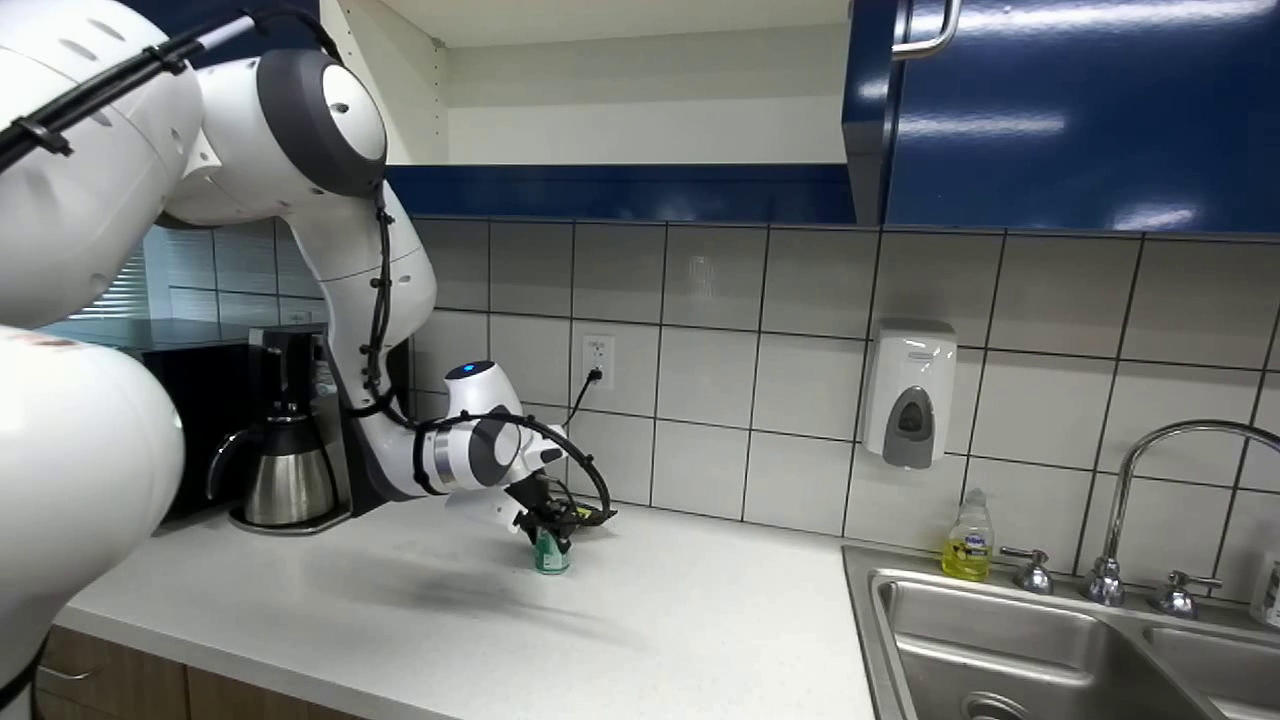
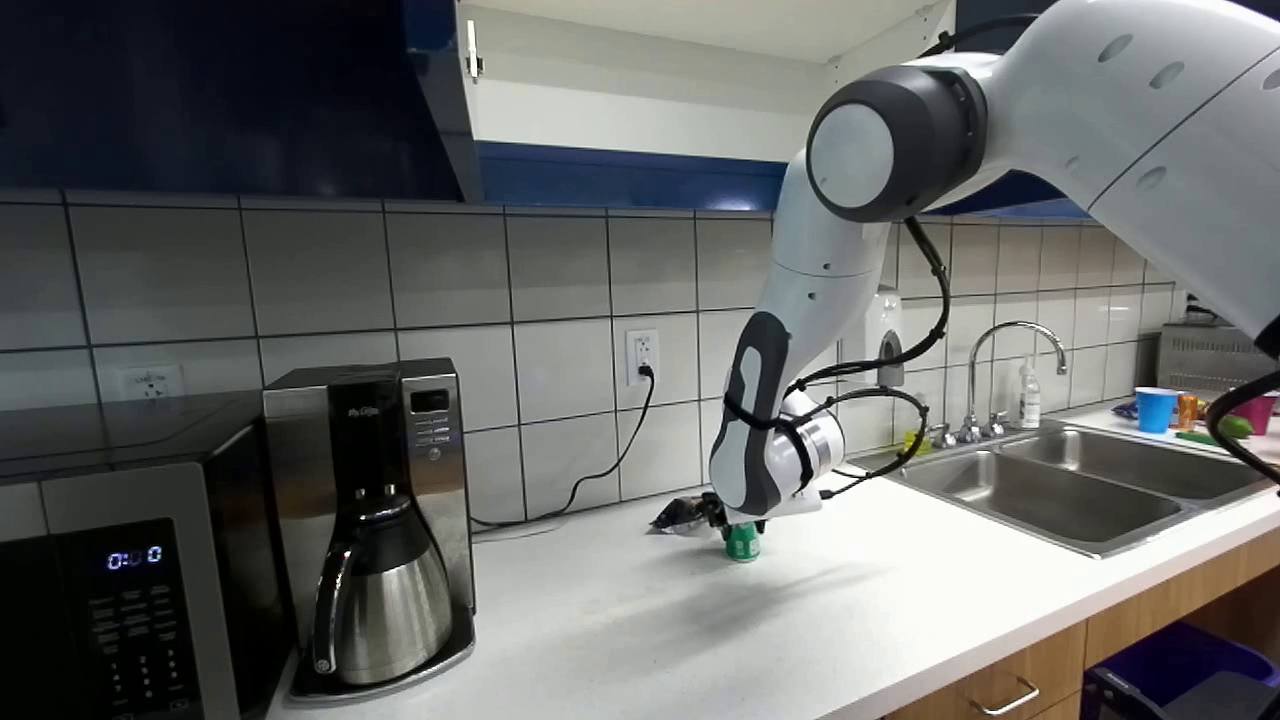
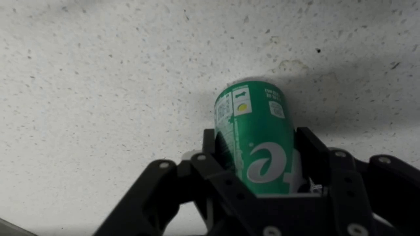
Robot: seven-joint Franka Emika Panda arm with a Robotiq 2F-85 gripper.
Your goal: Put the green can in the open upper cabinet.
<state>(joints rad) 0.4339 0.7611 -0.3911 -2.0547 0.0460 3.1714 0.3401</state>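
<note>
The green can (image 1: pixel 550 556) stands upright on the white counter, and it also shows in an exterior view (image 2: pixel 743 546). In the wrist view the can (image 3: pixel 262 121) sits between the two black fingers of my gripper (image 3: pixel 255 134), which press against both its sides. The gripper (image 1: pixel 546 530) covers the can's upper part, so its top is hidden. The open upper cabinet (image 1: pixel 640 110) is on the wall above, with a bare pale interior and a blue lower edge; it also shows in an exterior view (image 2: pixel 640 95), partly behind my arm.
A small dark object (image 2: pixel 680 513) lies behind the gripper near the wall. A coffee maker (image 2: pixel 390 590) and a microwave (image 2: pixel 130 600) stand at one end. A steel sink (image 1: pixel 990 630) is at the other. A glossy blue door (image 1: pixel 1060 130) borders the cabinet opening. A black cord (image 2: pixel 615 460) hangs from the outlet.
</note>
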